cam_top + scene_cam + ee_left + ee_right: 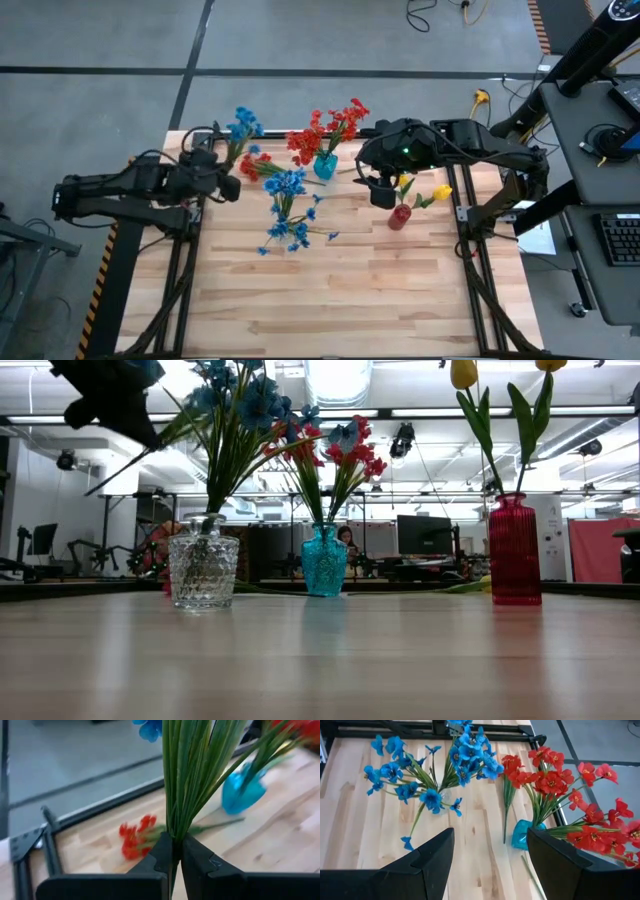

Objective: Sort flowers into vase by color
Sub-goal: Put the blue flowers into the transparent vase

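— So, what do the flowers look like?
— Thin green stalks with small clustered heads. Blue ones (pixel 287 205) stand in a clear glass vase (pixel 203 570), red ones (pixel 325 128) in a teal vase (pixel 325 165), yellow ones (pixel 425 192) in a red vase (pixel 400 217). One red stem (pixel 258 166) lies flat on the bench (pixel 340 290).
— And the arms?
— The left gripper (pixel 175 852) has its jaws pinched on a bunch of green stalks with blue heads (pixel 241 125), raised over the bench's far left corner. The right gripper (pixel 490 860) hangs above the red vase, jaws spread, empty.
— Anything only one camera catches?
— The low view shows the clear vase's cut-glass pattern; the overhead view hides that vase under blooms.
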You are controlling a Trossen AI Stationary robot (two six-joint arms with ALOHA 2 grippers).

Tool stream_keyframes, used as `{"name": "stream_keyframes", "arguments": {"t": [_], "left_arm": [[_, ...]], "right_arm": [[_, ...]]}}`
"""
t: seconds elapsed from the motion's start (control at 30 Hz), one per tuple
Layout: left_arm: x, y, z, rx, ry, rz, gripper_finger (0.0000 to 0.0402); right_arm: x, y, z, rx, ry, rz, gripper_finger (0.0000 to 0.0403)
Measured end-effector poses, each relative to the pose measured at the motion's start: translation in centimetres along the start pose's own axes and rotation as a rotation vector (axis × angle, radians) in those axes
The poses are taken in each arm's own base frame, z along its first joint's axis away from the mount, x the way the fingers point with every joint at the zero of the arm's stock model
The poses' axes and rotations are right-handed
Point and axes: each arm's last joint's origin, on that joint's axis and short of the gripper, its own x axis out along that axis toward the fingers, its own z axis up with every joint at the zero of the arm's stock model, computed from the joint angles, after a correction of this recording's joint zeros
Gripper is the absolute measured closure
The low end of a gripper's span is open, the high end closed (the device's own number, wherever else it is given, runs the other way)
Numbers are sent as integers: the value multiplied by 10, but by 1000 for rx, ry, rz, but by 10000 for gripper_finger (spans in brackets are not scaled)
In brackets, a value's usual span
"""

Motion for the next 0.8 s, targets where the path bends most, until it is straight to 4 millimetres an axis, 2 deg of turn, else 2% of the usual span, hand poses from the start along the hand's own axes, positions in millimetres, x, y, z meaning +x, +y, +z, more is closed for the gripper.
{"name": "stream_keyframes", "arguments": {"t": [0.4,0.5,0.63,0.8], "left_arm": [[-16,-12,3,16,-199,-192,396],[-23,-15,2,52,-254,-197,396],[-36,-25,2,87,-315,-286,396],[-51,-38,-9,154,-365,-340,396]], "right_arm": [[16,2,-2,-55,-34,-2,163],[19,3,-3,-56,-37,-2,163],[24,4,-4,-64,-34,1,163],[31,7,-4,-103,-96,2,163]]}}
